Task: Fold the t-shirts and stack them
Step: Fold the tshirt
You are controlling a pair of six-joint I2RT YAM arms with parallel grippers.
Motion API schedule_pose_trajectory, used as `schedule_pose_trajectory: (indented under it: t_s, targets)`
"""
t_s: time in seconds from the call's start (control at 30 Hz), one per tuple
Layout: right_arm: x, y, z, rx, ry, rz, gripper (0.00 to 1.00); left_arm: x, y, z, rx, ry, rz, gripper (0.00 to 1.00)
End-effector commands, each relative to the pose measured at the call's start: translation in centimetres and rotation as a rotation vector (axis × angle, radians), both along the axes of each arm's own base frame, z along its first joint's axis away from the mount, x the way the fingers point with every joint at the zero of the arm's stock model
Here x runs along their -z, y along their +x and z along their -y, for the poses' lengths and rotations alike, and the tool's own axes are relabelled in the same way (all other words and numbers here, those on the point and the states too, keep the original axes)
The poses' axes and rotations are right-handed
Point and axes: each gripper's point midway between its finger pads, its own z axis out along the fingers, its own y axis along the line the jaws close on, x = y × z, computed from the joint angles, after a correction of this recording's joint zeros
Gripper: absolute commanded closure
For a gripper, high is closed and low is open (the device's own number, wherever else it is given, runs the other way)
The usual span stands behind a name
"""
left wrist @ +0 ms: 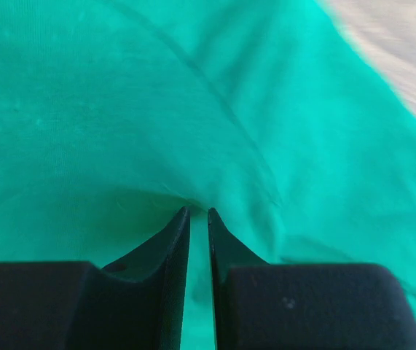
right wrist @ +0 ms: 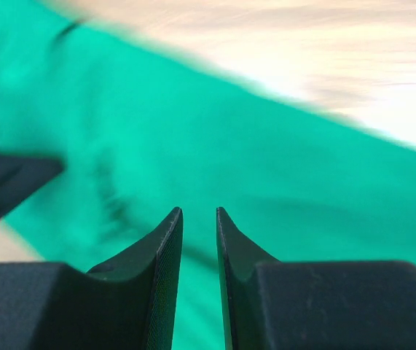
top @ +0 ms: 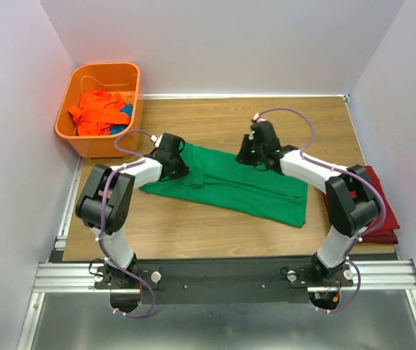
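Observation:
The bright green t-shirt [top: 244, 182] lies spread across the middle of the table. My left gripper [top: 176, 162] is at its left end. In the left wrist view the left gripper [left wrist: 198, 210] has its jaws nearly closed on a puckered fold of the green cloth [left wrist: 193, 109]. My right gripper [top: 250, 154] is over the shirt's far edge. In the right wrist view the right gripper [right wrist: 199, 209] has its jaws a little apart above the green cloth [right wrist: 266, 182], with nothing between them. The dark red t-shirt [top: 377, 211] lies folded at the table's right edge. The orange t-shirt [top: 95, 111] lies crumpled in the basket.
The rigid orange plastic basket [top: 131, 76] stands at the back left, off the table corner, with a bit of blue cloth [top: 127, 109] inside. Grey walls close in the left, right and back sides. Bare wood [top: 215, 120] shows behind the green shirt.

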Motion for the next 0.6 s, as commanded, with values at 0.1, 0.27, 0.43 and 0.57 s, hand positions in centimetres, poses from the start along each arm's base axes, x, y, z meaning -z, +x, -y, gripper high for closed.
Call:
schedule_pose_trajectory:
  t_s: [0.1,0.27,0.43,0.57]
  targets:
    - [2.3,-0.7,9.7,0.242,-0.177,-0.071,0.60,2.6,2.8,1.6,-0.064,-0.042,-0.077,0.77]
    - [5.2,-2.4,12.4,0.301,-0.277,-0.147,0.50,2.0,6.8,1.3,-0.037,0.089,-0.051,0.77]
    - [7.3,-4.3,13.2,0.313,-0.304,-0.223,0.48,2.0,10.6,-0.2,0.018,0.304,-0.038,0.77]
    - [8.3,-5.8,13.0,0.285,-0.291,-0.267,0.47,1.5,13.7,-0.9,0.072,0.408,0.003,0.77]
